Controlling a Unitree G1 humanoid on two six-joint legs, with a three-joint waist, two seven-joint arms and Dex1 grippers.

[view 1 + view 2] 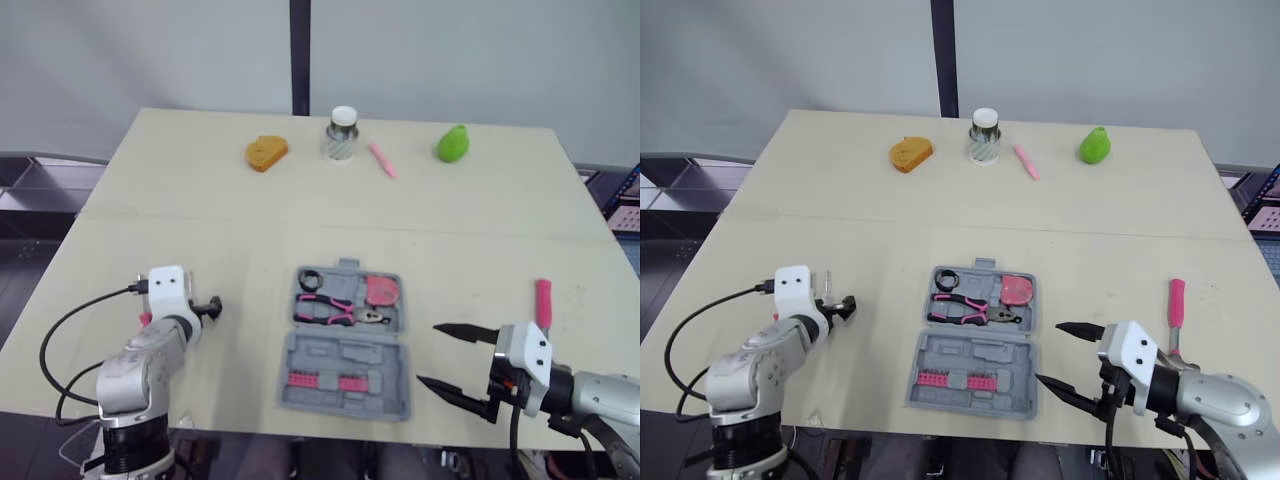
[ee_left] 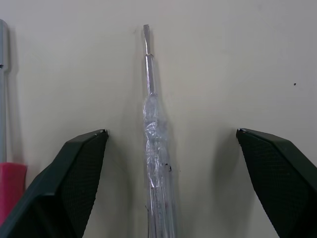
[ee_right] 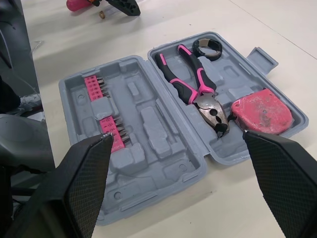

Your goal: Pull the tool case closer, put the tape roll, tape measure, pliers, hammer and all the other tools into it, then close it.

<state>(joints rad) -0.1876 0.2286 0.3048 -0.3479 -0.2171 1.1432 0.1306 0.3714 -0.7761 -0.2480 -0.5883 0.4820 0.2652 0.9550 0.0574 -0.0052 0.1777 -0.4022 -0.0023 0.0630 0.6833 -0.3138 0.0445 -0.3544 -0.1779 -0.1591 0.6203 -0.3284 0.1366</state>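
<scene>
Pale beige table [image 1: 450, 200], grey wall behind with a dark vertical post. The grey tool case [image 1: 345, 352] lay open and flat at the near middle of the table. Its far half held a black tape roll [image 1: 310, 279], pink-handled pliers [image 1: 330, 310] and a pink tape measure [image 1: 381, 290]. Its near half had rows of pink bits [image 1: 323, 381].

The left gripper [image 2: 171, 132] was at the near left, well apart from the case. Its fingers [image 2: 79, 168] were spread wide to either side of a clear-handled screwdriver [image 2: 157, 163] lying on the table, touching neither side of it. A second tool with a red-pink handle [image 2: 10, 183] lay just beside it.

The right gripper [image 1: 427, 353] was just right of the case's near half, fingers spread wide, empty and not touching the case.

The left wrist view gave the screwdriver's flat blade tip and clear handle, which were too small to tell from the head views. The right wrist view gave the case's moulded slots and the pliers' metal nose against the tape measure.

A pink-handled tool [image 1: 542, 303] lay on the table right of the case. Along the far edge stood an orange object [image 1: 266, 152], a white-lidded jar [image 1: 342, 135], a pink pen [image 1: 382, 159] and a green object [image 1: 453, 143].
</scene>
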